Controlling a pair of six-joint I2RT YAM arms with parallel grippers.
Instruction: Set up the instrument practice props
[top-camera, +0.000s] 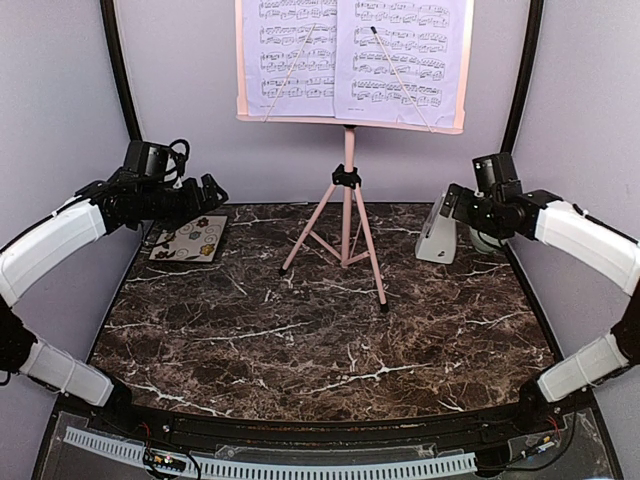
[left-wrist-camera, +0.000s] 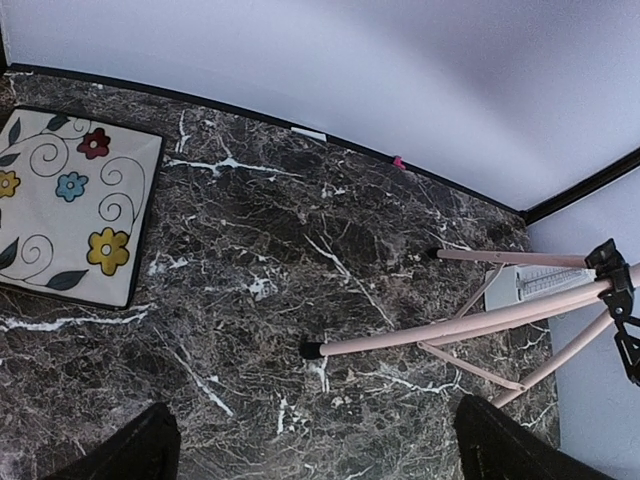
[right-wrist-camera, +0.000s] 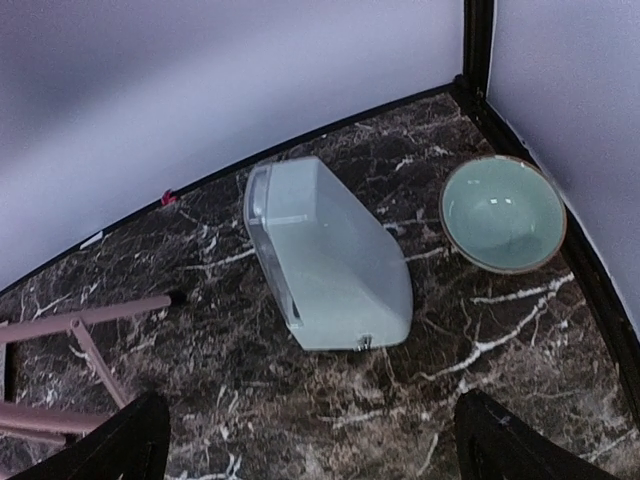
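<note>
**Open jaws over the metronome, stand and pages up at the back**

The right arm's (top-camera: 560, 225) dark jaws frame the bottom corners of its wrist view, spread wide with nothing between them. Just beyond them is the white metronome (right-wrist-camera: 330, 260), on the counter (top-camera: 300, 340) at the back right. It stands upright. It looks like a light, rigid, smooth shell. Its tapering sides would likely squeeze out of a grip, so the broad end, across the flat faces, seems the safest hold.

The pink music stand (top-camera: 348, 180) stands at back centre on three thin legs. It looks top-heavy and easy to tip, so it is best held on the pole near the leg hub. The two white sheet-music pages (top-camera: 290, 55) rest side by side on its desk, each with a thin arm across it. They look flimsy, so I would leave them alone.

The left arm's (top-camera: 60, 235) jaws are also wide open and empty, hovering between the stand's legs and the floral tile (left-wrist-camera: 70, 205).

The count is one stand, two pages, one metronome, one tile and one pale green bowl (right-wrist-camera: 503, 213) just beside the metronome.
</note>
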